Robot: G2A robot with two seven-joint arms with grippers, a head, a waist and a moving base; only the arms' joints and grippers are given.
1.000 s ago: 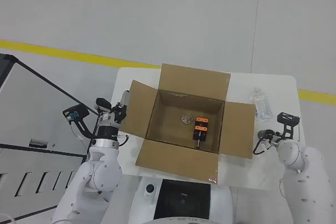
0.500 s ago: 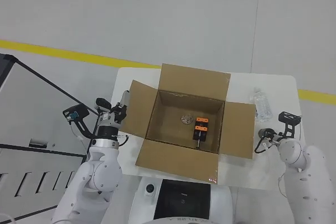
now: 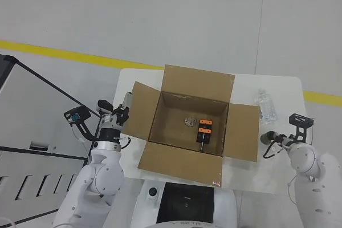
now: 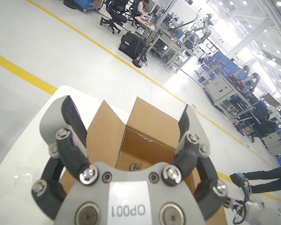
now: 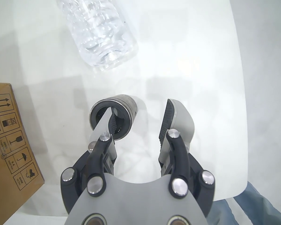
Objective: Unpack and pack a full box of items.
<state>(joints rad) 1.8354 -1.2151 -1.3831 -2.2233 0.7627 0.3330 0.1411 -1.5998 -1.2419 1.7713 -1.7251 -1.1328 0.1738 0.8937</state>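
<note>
The metal sleeve (image 5: 121, 105) stands upright on the table (image 5: 189, 47), just right of the cardboard box (image 3: 197, 82) and on the near side of a water bottle (image 5: 96, 24), which lies flat. My right gripper (image 5: 140, 108) is about half open over the sleeve. One fingertip sits at its open bore, though I cannot tell whether it reaches inside or merely crosses in front.

I read this as the unpacking half of the task. To do it well I'd draw that finger straight clear of the bore, since any sideways drag could tip the sleeve over towards the bottle or the table's right edge.

Inside the box lie an orange-and-black tool (image 3: 204, 130) and a small round metal disc (image 3: 190, 121), so there is more to fetch. My left gripper (image 4: 127, 104) hangs spread and empty at the box's left side.

The tabletop is white and smooth, so round things will likely roll on it. Beyond it is pale grey floor, with a yellow line (image 3: 57, 53) on the far side.
</note>
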